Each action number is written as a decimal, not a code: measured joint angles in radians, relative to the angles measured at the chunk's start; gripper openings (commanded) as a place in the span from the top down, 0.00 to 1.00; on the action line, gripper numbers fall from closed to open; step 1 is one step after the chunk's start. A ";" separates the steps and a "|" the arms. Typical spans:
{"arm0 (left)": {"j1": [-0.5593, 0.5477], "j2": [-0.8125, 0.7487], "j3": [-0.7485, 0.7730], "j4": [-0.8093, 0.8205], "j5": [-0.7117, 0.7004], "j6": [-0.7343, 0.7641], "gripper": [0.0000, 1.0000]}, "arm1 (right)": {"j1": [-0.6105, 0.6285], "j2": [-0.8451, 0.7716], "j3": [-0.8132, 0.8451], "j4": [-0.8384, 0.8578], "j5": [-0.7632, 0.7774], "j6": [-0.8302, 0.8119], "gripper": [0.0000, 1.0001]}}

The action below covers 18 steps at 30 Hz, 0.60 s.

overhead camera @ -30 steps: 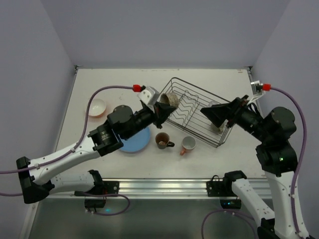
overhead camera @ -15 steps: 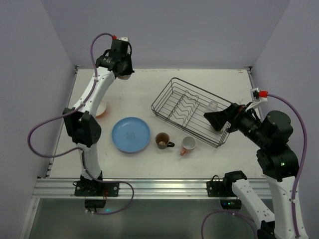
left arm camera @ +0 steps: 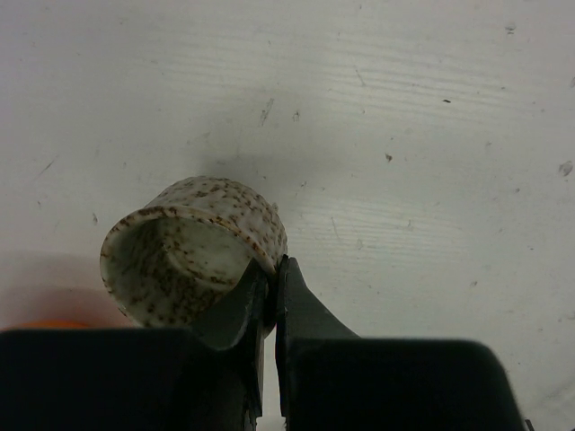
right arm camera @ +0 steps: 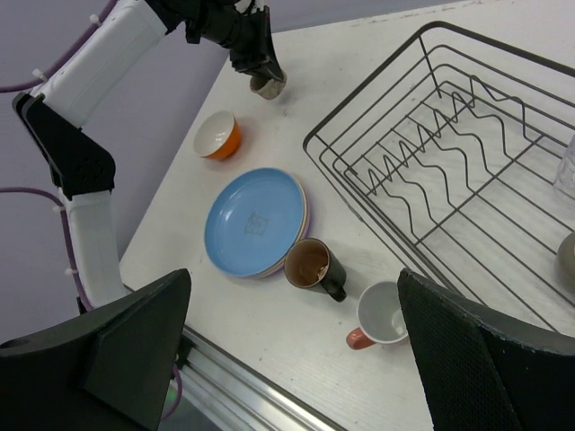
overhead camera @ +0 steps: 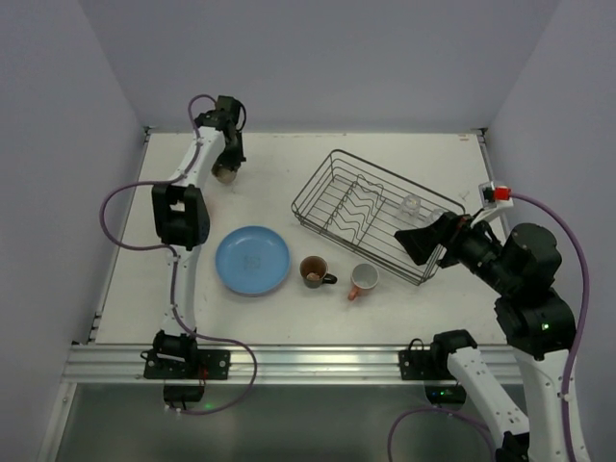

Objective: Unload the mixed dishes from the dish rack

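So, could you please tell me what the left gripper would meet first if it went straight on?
Probably the bare table top: the left gripper, shut on the wall of the speckled cup, points down at it. The gap is unclear.

**Fixtures and surroundings: items outside the job**

1. Table (overhead camera: 414,308): you have one white, matt top, running under everything in all three views. Close up, in the left wrist view, you can pick out fine scratches (left arm camera: 269,109) and a few dark specks (left arm camera: 388,157) on it.
2. Back wall (overhead camera: 318,67): pale lilac and plain, it meets the table's far edge.
3. Left wall (overhead camera: 58,144) and right wall (overhead camera: 568,87): these are the same lilac and close in your table on either side.
4. Rail (overhead camera: 318,361): a silver, slotted metal rail lies along the table's near edge.
5. Grey surface (overhead camera: 318,423): you see this darker band below the rail, at the bottom of the top view.
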 measured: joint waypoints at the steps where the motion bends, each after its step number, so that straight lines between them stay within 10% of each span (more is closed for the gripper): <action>1: -0.003 0.013 0.000 -0.002 -0.003 0.006 1.00 | 0.000 0.000 -0.003 -0.002 0.000 -0.001 0.01; 18: -0.012 0.083 -0.006 -0.006 -0.012 0.042 0.88 | 0.000 0.032 -0.043 -0.001 0.002 -0.008 0.01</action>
